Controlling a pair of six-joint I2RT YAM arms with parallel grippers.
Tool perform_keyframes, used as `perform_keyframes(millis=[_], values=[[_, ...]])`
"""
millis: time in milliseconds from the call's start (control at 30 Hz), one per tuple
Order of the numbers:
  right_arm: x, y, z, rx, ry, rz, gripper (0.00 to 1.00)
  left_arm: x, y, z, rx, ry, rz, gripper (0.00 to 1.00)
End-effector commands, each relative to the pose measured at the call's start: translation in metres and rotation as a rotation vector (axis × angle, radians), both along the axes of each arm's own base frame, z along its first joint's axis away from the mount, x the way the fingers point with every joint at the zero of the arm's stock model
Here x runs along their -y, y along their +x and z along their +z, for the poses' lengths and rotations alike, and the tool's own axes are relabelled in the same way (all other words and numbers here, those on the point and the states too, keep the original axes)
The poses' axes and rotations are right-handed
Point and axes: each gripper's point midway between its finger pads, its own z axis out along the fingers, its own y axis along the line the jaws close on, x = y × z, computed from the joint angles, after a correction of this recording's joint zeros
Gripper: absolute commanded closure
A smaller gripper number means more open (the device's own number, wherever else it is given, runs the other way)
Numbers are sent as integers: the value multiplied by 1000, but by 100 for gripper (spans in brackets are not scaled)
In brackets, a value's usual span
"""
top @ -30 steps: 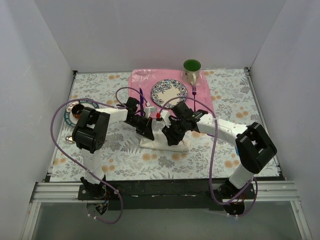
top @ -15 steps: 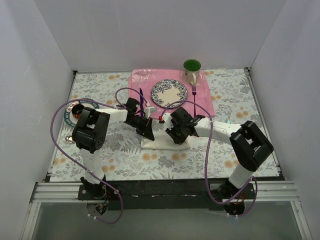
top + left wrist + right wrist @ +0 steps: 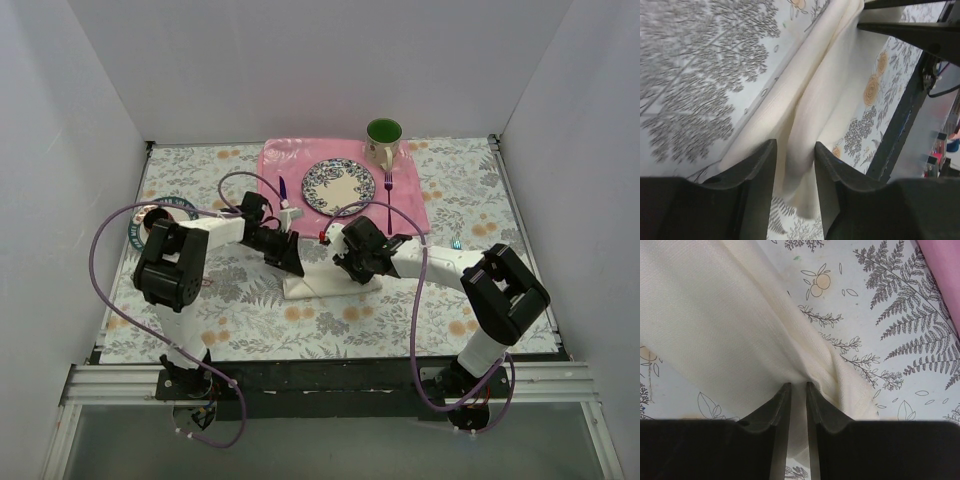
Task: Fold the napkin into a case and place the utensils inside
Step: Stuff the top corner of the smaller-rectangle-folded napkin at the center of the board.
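No text can be read with certainty. The round dark-rimmed white dish [image 3: 180, 204] on the desk bears pale lettering. It is too small to make out.

Most of napkin [image 3: 315, 290] beneath arms [image 3: 440, 262]

Left claw [image 3: 795, 146] astride napkin [image 3: 812, 95] fold.
Fingers [image 3: 758, 174] parted; raised cream fold runs between them and ahead; floral counter [image 3: 695, 75] on both sides.
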Motion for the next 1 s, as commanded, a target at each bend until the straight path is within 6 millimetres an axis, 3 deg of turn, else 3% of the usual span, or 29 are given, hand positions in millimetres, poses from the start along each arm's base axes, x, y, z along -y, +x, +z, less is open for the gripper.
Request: perform_keyframes(millis=[0,33,133,167,300,367,400,433,567,700,767,833,967], values=[[34,-7,-30,-28,-143,-32,75,-24,35,56,178,-45,99,62],[33,-8,-30,-30,-140,-30,75,-25,36,77,232,-71,104,61],[33,-9,-31,-37,-139,-34,76,-26,28,99,271,-118,100,58],[34,-10,-31,-39,-138,-36,76,-21,16,116,268,-192,64,59],[34,-10,-33,-44,-137,-37,76,9,-32,123,47,-301,-17,62],[33,-11,-34,-50,-138,-39,76,23,-53,109,-71,-297,-29,70],[33,-11,-34,-53,-135,-42,76,29,-50,107,-76,-334,-33,73],[32,-11,-33,-52,-133,-39,76,29,-58,96,-197,-324,24,76],[30,-12,-34,-60,-125,-39,76,39,-50,77,-246,-333,53,86],[32,-14,-35,-65,-125,-39,76,39,-38,50,-254,-255,116,90],[31,-16,-35,-68,-117,-31,76,33,-34,20,-313,-177,177,92],[28,-17,-34,-71,-102,-21,76,26,-35,-13,-391,-94,239,96],[19,-15,-18,-53,-62,17,76,20,-48,-41,-521,-58,269,98]])
